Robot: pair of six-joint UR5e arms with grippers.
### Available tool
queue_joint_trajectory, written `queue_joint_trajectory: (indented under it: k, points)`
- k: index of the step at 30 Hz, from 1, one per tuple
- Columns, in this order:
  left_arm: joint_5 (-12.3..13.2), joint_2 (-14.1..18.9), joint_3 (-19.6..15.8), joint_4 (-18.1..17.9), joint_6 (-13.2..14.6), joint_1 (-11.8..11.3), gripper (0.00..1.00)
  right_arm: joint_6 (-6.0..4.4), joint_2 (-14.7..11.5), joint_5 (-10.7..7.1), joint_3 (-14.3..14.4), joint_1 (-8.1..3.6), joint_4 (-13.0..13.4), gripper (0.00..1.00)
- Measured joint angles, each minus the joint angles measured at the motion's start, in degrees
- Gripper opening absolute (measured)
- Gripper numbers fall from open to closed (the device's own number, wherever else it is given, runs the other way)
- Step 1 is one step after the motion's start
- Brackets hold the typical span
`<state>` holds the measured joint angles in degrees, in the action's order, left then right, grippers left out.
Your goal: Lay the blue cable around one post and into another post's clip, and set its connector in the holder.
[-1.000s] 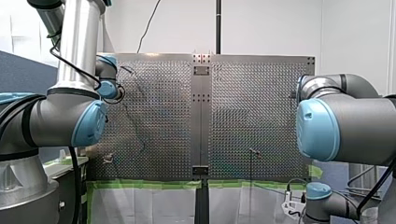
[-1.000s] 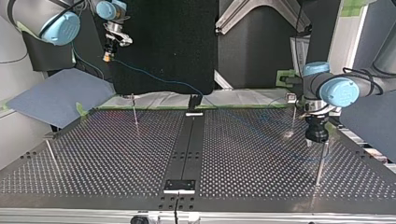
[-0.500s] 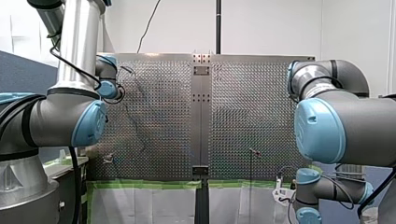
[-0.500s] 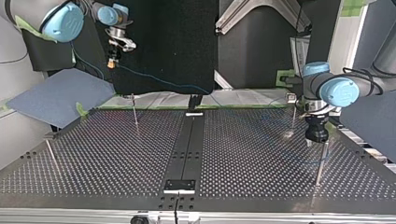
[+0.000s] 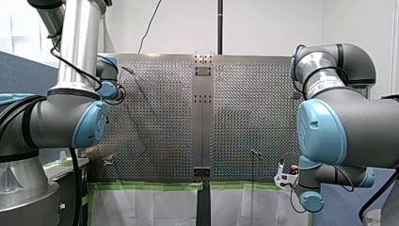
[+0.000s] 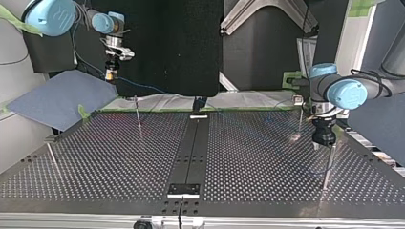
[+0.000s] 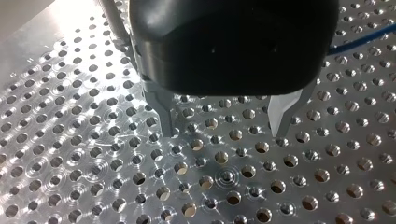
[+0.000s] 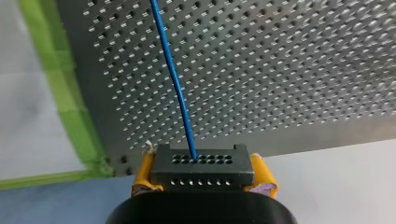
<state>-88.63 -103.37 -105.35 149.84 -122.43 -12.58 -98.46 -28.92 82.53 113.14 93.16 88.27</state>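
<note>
- Right gripper (image 8: 204, 176): the yellow pads (image 8: 144, 176) are clenched on both sides of the black connector (image 8: 201, 161). The connector sits square between them, its face with rows of small holes turned away from the wrist.
- Blue cable (image 8: 173, 79): it leaves the middle of that holed face and runs straight ahead of the gripper, out over the perforated table (image 8: 289, 65).
- Right wrist view: the gripper and connector are off the table, past its edge and near a corner bordered with green tape (image 8: 70, 102).
- Top view: the right gripper hangs high at the view's left, beyond the table's far edge and well above the surface. The cable slopes down from it toward the black bracket (image 6: 198, 105) at the far end of the centre strip. Whether cable and bracket touch cannot be told.
- An upright far post (image 6: 137, 114) stands on the table near the sloping cable.
- Front view: the right gripper is low at the view's right, in front of the table's lower right corner.
- Left gripper (image 7: 223, 134): the metal fingers (image 7: 163, 114) are released and spread, with only bare table between them. The tips are just above the holes.
- Left wrist view: a stretch of blue cable lies on the table beside the gripper body.
- Top view: the left gripper points down at the view's right, just beside a thin near post (image 6: 327, 167).
</note>
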Motion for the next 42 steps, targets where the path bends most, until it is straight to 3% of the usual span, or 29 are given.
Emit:
queue_joint_trajectory:
  k: [13,22,29,35,42]
  points:
    - [0.0,0.0,0.0,0.0,0.0,0.0,1.0,-0.28,-7.0,-3.1,0.0,0.3,-0.8,0.03]
    - [0.0,0.0,0.0,0.2,0.0,0.0,1.0,-0.57,-11.0,-1.94,0.0,0.09,-3.1,0.03]
    - [0.0,0.0,0.0,0.3,0.0,0.0,1.0,-0.93,-9.8,0.04,-0.2,-0.13,-4.4,0.03]
    - [0.0,0.0,0.0,0.4,0.0,0.0,1.0,0.62,-6.7,0.77,-0.3,-0.19,-5.3,0.03]
    - [0.0,0.0,0.0,0.5,0.0,0.1,1.0,1.7,-5.2,-0.02,-1.4,0.18,-6.6,0.03]
